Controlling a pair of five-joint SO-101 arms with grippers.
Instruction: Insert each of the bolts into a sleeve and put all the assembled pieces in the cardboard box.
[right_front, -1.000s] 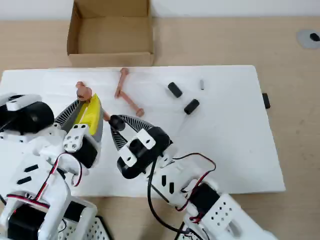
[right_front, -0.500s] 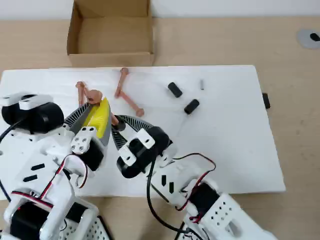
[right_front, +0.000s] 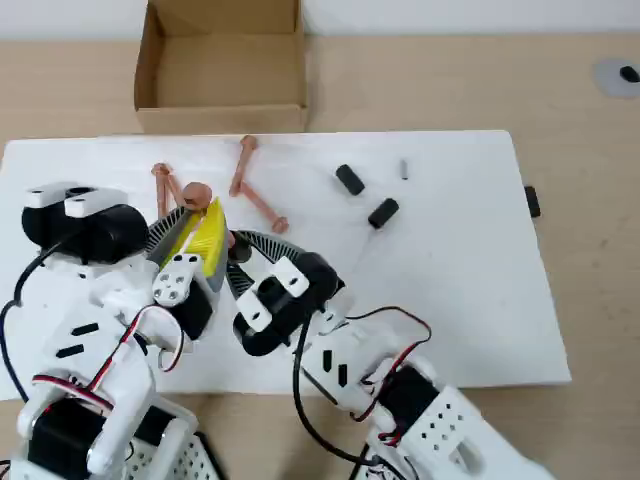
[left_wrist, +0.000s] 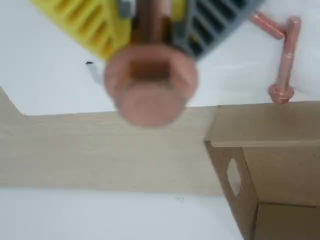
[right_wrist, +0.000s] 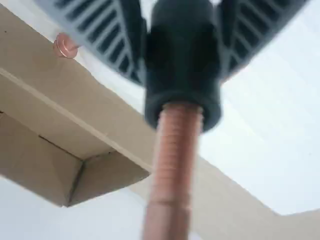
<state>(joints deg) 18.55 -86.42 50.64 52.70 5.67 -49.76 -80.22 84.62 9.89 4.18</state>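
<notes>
The right jaws pinch a black sleeve (right_wrist: 182, 65) tight. The left jaws squeeze a bolt (left_wrist: 150, 80), its thin end poking into that sleeve. Loose bolts (right_front: 262, 205) and two sleeves (right_front: 349, 180) lie on the white sheet (right_front: 450, 300). The cardboard box (right_front: 222, 120) sits farther back on the desk (right_front: 420, 90).

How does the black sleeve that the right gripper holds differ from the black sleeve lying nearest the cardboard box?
The held sleeve is clamped in the right gripper; the loose sleeve lies free on the white sheet, with nothing touching it. The held sleeve has a copper bolt entering its end; the loose sleeve has no bolt in it. Both are short black cylinders.
</notes>
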